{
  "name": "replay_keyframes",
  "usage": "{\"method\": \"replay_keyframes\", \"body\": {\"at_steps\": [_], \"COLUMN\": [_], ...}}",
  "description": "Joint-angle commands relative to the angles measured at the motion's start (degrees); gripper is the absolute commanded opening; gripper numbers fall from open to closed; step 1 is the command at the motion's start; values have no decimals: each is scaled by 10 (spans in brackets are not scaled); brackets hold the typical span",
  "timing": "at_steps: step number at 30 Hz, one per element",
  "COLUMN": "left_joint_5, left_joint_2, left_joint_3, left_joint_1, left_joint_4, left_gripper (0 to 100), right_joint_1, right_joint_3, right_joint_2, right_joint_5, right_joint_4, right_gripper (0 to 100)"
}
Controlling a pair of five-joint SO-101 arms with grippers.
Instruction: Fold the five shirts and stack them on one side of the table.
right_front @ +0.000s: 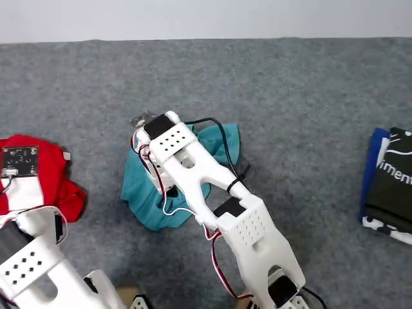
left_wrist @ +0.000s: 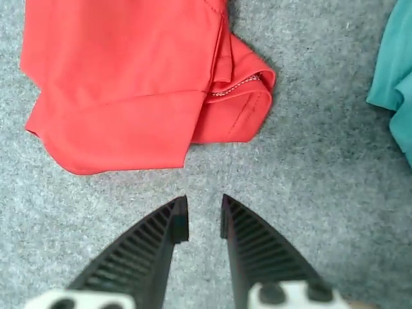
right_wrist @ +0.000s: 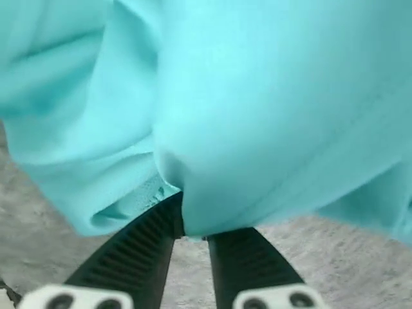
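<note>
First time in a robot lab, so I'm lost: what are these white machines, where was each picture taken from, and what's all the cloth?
They are two white robot arms at a grey carpeted table. One picture looks down from above; the other two come from cameras on each wrist, showing that arm's black jaws. The right arm pinches a crumpled teal shirt in its jaws. The left arm holds nothing, jaws slightly apart beside a rumpled red shirt. A stack of folded shirts lies apart at one side.

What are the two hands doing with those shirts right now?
Left hand open, empty, beside red shirt. Right hand pinching teal shirt. Folded stack at table's right side.
</note>
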Motion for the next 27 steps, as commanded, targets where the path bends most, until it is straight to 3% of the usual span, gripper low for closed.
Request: {"method": "replay_keyframes", "body": {"at_steps": [1, 10, 16, 20, 27], "left_joint_5": [-4, -4, 6, 69, 90], "left_joint_2": [-9, -9, -4, 23, 237], "left_joint_3": [0, -26, -30, -30, -68], "left_joint_1": [-4, 33, 193, 314, 417], "left_joint_4": [-9, -4, -9, -33, -96], "left_gripper": [89, 90, 139, 174, 177], "right_joint_1": [32, 110, 211, 289, 384], "right_joint_3": [-30, -30, -29, -31, -36], "right_joint_2": [-34, -233, -337, -352, -371], "right_joint_5": [16, 81, 130, 146, 146], "right_joint_4": [22, 22, 22, 20, 19], "right_gripper": [10, 10, 10, 10, 10]}}
